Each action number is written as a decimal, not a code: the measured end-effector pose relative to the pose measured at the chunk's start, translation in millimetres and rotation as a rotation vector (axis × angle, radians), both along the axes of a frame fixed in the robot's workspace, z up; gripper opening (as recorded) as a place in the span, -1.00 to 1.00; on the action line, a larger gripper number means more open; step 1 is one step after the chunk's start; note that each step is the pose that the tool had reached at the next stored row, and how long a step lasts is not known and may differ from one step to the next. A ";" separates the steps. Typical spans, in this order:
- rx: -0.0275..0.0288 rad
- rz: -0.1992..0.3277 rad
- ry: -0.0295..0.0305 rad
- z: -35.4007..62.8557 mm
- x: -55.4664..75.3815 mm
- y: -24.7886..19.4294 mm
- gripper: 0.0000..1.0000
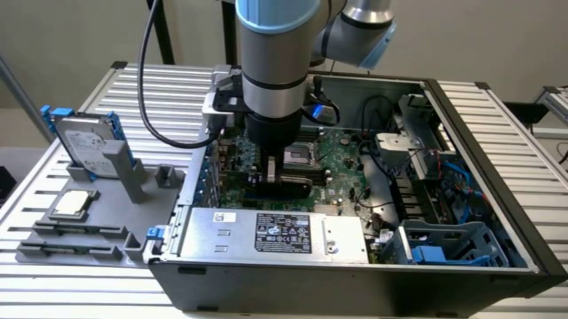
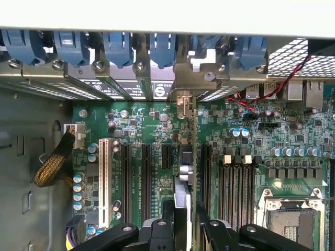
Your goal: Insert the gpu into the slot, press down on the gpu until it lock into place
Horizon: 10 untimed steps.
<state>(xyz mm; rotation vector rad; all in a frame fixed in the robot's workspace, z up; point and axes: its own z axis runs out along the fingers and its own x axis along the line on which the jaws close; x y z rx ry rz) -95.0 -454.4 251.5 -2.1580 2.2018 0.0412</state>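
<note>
In the exterior view the robot arm (image 1: 277, 66) reaches straight down from the upper middle of the frame into an open computer case (image 1: 355, 266) that lies on a slatted metal worktop (image 1: 497, 106). The hand (image 1: 282, 174) sits low over the green motherboard (image 1: 342, 149), near the centre of the frame, with its fingers partly open around the gpu (image 1: 286, 189), a dark card standing on its edge across the board.

In the wrist view the gpu (image 2: 194, 172) appears edge-on as a thin vertical line running from the hand (image 2: 189, 230) at the lower middle of the frame up to its silver bracket (image 2: 183, 104), which meets the case's rear wall below the row of blue clips (image 2: 118, 47). The card stands among the parallel black slots (image 2: 144, 178); the slot it sits over is hidden beneath it.

At the exterior view's left, a grey fixture tray (image 1: 98, 219) rests on the worktop, carrying a silver hard drive (image 1: 89, 143) with blue rails and a processor chip (image 1: 73, 203). A silver power supply (image 1: 275, 232) fills the case's lower middle.
</note>
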 end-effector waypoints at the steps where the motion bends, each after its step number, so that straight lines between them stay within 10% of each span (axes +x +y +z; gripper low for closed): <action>1: 0.0001 0.000 -0.0001 -0.7 0.0 0.0 -0.47; 10: 0.0001 0.003 0.0001 -4.9 -0.2 0.0 -0.47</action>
